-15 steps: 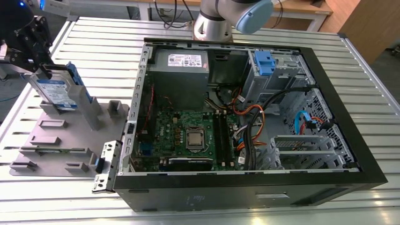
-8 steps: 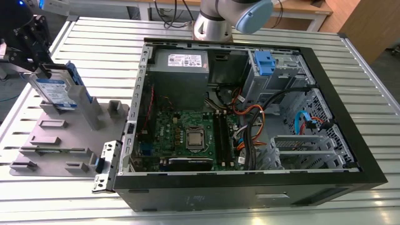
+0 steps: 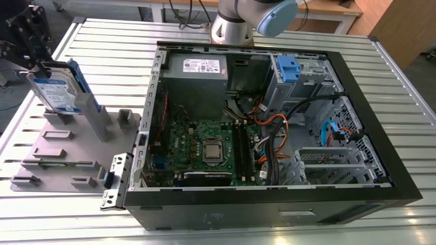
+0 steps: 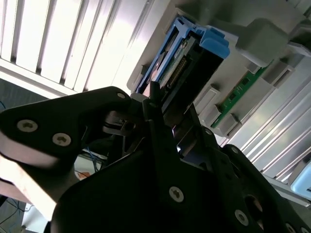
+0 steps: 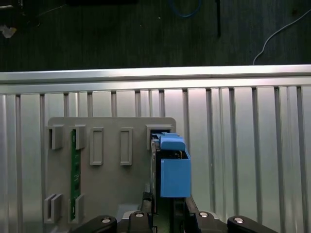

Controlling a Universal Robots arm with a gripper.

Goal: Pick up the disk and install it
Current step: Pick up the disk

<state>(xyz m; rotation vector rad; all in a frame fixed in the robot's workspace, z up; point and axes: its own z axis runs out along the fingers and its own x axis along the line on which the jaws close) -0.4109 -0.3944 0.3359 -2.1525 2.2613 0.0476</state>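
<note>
Exterior view: gripper (image 3: 42, 65) was at the far left of the exterior view, over a grey slotted fixture plate (image 3: 75, 148) lying on the ribbed metal table (image 3: 102, 41). The disk (image 3: 56, 92) stood on edge in a slot at the plate's far end, label side facing the camera, blue bracket running along its back edge. It leaned slightly. The gripper met its upper end.

An open computer case (image 3: 272, 201) lay on its side just beside the plate, towards the exterior view's right. Inside it: green motherboard (image 3: 197, 138), grey power supply (image 3: 197, 69) at the far wall, and a second blue carrier (image 3: 287, 69) seated in the drive bay (well apart from the gripper). The arm's base (image 3: 235, 23) rose behind the case.

First wrist view: the disk (image 5: 175, 170) was seen edge-on with its blue bracket uppermost, seated in the plate (image 5: 112, 194). The gripper (image 5: 169, 208) straddled its near end. A green memory stick (image 5: 74, 170) stood in another slot of the plate.

Second wrist view: the black fingers (image 4: 151, 99) lay against both flat sides of the disk (image 4: 189, 58), closed on it with no gap showing. The disk's lower end sat in its slot, so it was gripped but not lifted.
</note>
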